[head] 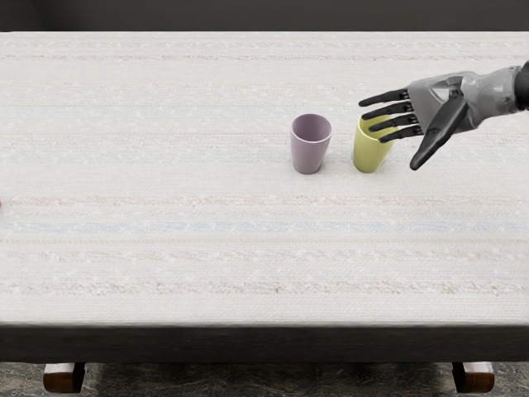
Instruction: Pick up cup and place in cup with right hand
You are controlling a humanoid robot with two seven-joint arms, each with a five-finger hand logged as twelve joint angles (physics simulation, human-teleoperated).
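My right hand (401, 128) reaches in from the right edge, fingers spread and holding nothing. Its fingers pass over the rim of the yellow-green cup (369, 156) and hide part of its mouth; whether they touch it I cannot tell. That cup stands on the table, upright. To its left, a short gap away, the purple cup (308, 155) stands upright with its mouth up, and looks empty.
Both cups rest on the pale striped cloth of the table (182, 256). The table's front edge runs across the lower part of the view. A small reddish thing (1, 205) just shows at the left edge.
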